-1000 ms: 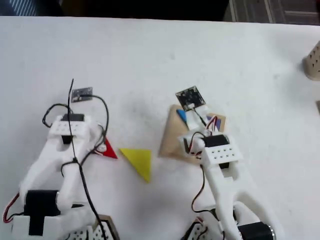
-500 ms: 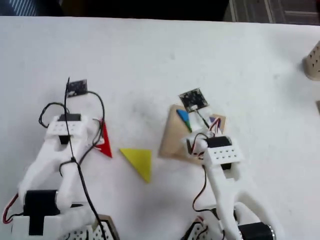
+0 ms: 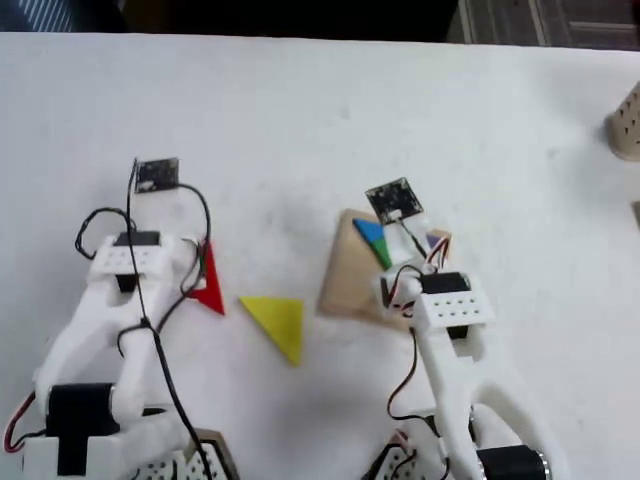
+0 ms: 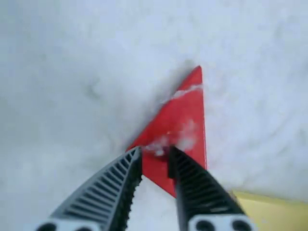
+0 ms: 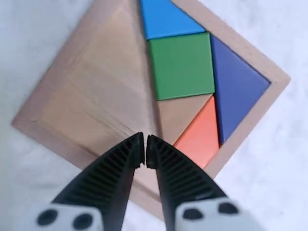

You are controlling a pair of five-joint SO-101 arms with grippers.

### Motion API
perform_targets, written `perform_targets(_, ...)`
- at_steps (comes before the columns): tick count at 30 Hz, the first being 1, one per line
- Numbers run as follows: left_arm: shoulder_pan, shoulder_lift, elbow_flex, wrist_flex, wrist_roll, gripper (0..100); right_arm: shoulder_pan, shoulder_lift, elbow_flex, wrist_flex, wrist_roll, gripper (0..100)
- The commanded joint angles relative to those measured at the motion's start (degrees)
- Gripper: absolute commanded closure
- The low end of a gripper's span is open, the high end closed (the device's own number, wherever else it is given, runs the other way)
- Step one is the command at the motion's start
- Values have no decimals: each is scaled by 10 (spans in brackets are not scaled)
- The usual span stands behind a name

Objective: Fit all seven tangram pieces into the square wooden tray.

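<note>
Tangram work at a white bench (image 3: pixel 300 120): the left hand (image 4: pixel 154 155) is seen slightly open just above a red triangle (image 4: pixel 185 115). A yellow triangle (image 3: pixel 277 318) lies flat nearby, between the arms. Further right, the square wooden tray (image 5: pixel 91 96) is shown holding a blue triangle (image 5: pixel 166 19), a green square (image 5: pixel 182 65), a dark blue triangle (image 5: pixel 236 91) and an orange triangle (image 5: pixel 202 137), with half left bare. The right hand (image 5: pixel 145 144) is held clenched and empty above the tray.
</note>
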Motion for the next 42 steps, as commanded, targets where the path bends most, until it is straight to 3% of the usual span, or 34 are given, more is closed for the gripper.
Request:
perform_targets(1,-22,-17,-4,-1,34,753,-11,-15,-9,8,28,980)
perform_targets(6,-65,-12,-40,11,86,710,-35,-15,-6,8,29,980)
perform_targets(18,-41,30,-25,-6,90,657,-42,-15,-4,11,31,978)
perform_targets(28,-41,200,-201,100,85,657,-41,-15,-4,16,31,978)
perform_targets(42,30,202,-190,145,89,657,-36,-16,-6,21,31,978)
